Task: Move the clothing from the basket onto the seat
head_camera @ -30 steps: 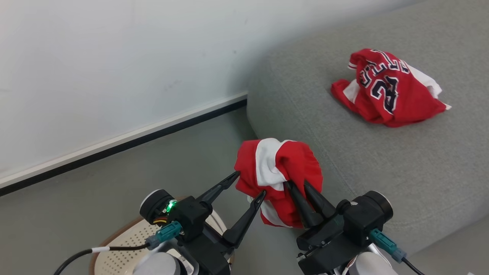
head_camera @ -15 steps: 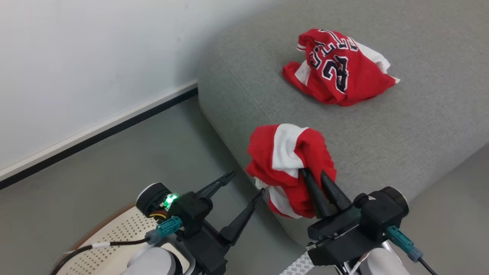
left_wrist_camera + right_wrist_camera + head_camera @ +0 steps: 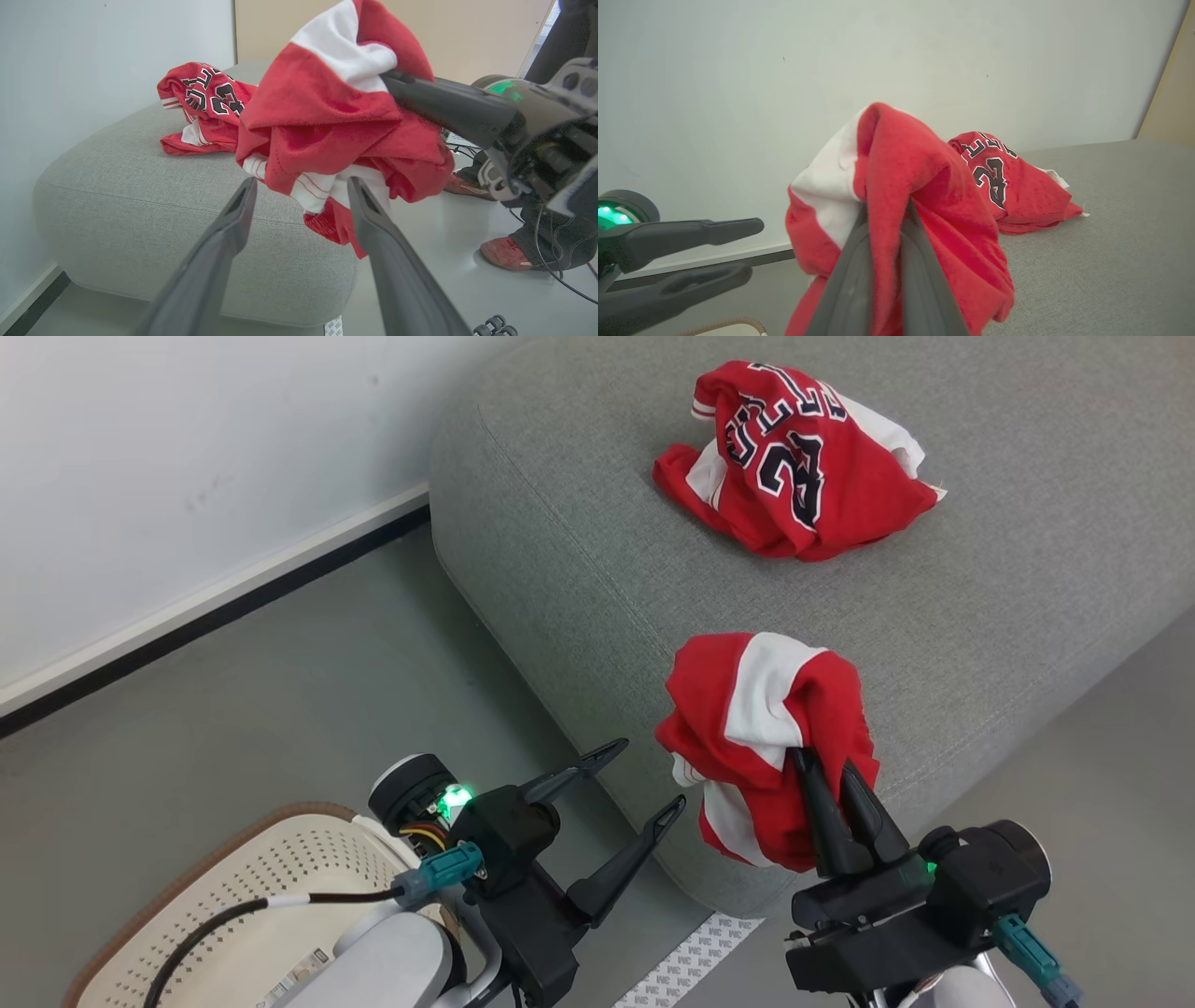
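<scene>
The jersey (image 3: 794,462) lies on the seat (image 3: 579,569), well back from the seat's near edge. The other garment (image 3: 761,728) hangs over that near edge from the right gripper (image 3: 822,763), which reaches in from in front of the seat; whether it touches the seat cannot be told. The left gripper (image 3: 649,775) is just left of that garment, before the seat's front corner. The basket (image 3: 308,863) stands on the floor (image 3: 280,709) in front of the seat and to its left, apart from it. The wall (image 3: 187,448) runs along the seat's left side. A person's feet (image 3: 507,252) stand on the floor off the seat's opposite side.
</scene>
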Tool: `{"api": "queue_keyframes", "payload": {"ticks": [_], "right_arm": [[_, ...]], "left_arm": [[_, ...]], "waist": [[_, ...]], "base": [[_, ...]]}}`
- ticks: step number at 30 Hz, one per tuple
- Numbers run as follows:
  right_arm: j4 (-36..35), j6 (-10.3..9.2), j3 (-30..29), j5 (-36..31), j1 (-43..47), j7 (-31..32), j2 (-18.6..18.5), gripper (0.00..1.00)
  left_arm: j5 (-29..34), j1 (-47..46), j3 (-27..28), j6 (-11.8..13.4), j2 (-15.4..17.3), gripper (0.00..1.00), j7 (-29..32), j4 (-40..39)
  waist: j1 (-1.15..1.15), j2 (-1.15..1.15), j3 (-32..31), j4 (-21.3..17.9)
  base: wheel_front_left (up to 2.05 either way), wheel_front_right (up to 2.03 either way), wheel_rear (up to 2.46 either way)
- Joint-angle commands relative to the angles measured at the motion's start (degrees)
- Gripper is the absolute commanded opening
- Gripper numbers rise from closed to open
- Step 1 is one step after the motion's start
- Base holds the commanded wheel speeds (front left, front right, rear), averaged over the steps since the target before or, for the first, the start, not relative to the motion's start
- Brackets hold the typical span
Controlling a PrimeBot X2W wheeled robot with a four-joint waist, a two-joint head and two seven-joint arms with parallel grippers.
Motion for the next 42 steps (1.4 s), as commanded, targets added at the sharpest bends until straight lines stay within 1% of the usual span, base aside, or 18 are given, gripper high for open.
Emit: {"api": "queue_keyframes", "payload": {"ticks": [1, 8, 14, 19, 24, 27, 31, 36, 42], "right_arm": [[-0.36, 0.04, -0.24, -0.45, 1.03, -0.04, 0.25, 0.00], [-1.28, 0.04, -1.07, -1.24, 0.33, -0.04, 1.32, 0.00], [-3.58, 0.04, -2.97, -2.02, -1.99, -0.04, 1.97, 0.00], [-5.29, 0.04, -5.58, -2.00, -6.97, -0.03, 2.29, 0.00], [-6.53, 0.03, -8.33, -1.01, -14.98, -0.04, 2.32, 0.00], [-6.98, 0.03, -10.39, -0.83, -20.49, -0.03, 0.98, 0.00], [-7.68, 0.03, -13.80, 0.00, -27.93, -0.03, -0.89, 0.00], [-7.85, 0.03, -18.26, -0.41, -35.30, -0.03, -4.19, 0.00], [-7.66, 0.03, -25.23, -0.32, -41.33, -0.03, -8.51, 0.00]], "left_arm": [[-0.51, -0.56, -0.09, -0.15, 0.30, 1.00, -0.05, 0.15], [-1.45, -1.45, -0.93, -0.44, 1.71, 1.00, 0.07, 0.38], [-1.31, -2.45, -0.65, -0.17, 2.97, 1.00, 0.97, -1.43], [-0.78, -3.70, -0.43, -0.28, 5.15, 1.00, 2.66, -3.62], [-0.04, -5.49, 0.10, -0.39, 8.23, 1.00, 4.88, -6.80], [0.78, -6.34, 0.62, -0.33, 10.34, 1.00, 6.75, -8.94], [1.26, -7.88, 1.47, -0.06, 12.35, 1.00, 8.57, -11.79], [1.26, -9.67, 1.23, -0.30, 13.81, 1.00, 9.81, -14.17], [1.09, -12.22, 0.49, -0.58, 14.87, 1.00, 10.82, -16.35]], "waist": [[0.00, -0.01, 0.55, -0.20], [0.00, -0.01, 2.24, -0.22], [0.00, -0.01, 5.02, -0.25], [0.00, -0.01, 9.41, -0.08], [0.00, -0.01, 14.86, 0.34], [0.00, -0.01, 18.27, 0.64], [0.00, -0.01, 22.33, 1.34], [0.00, -0.01, 25.99, 3.19], [0.00, -0.01, 29.53, 4.67]], "base": [[0.00, 0.00, 0.00], [0.06, 0.06, 0.06], [0.01, 0.01, 0.01], [0.00, 0.00, 0.00], [0.00, 0.00, 0.00], [0.00, 0.00, 0.00], [0.00, 0.00, 0.00], [0.00, 0.00, 0.00], [0.00, 0.00, 0.00]]}}
